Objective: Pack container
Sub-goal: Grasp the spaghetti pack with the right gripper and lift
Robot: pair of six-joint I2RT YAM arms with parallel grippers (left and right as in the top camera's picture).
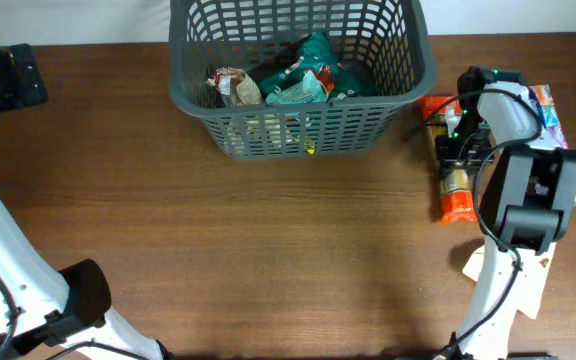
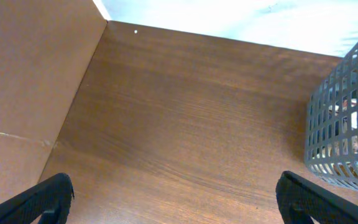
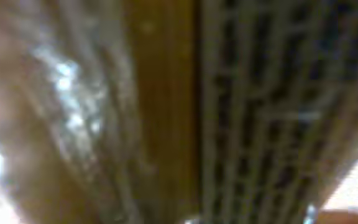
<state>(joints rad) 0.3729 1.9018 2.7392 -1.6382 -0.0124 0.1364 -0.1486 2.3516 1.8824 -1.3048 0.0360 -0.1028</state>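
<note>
At the left edge the left arm is reaching toward the back, its left end effector (image 2: 179, 202) pointing out over bare surface (image 2: 185, 124) with fingers (image 2: 48, 199) spread wide apart, holding nothing. Farther on, the right arm is bending downward, its right end effector (image 1: 456, 140) down at an orange packet (image 1: 455, 205); whether it is gripping, I cannot tell. The container (image 1: 298, 130) is sitting just left of it, holding teal packets (image 1: 308, 75).
</note>
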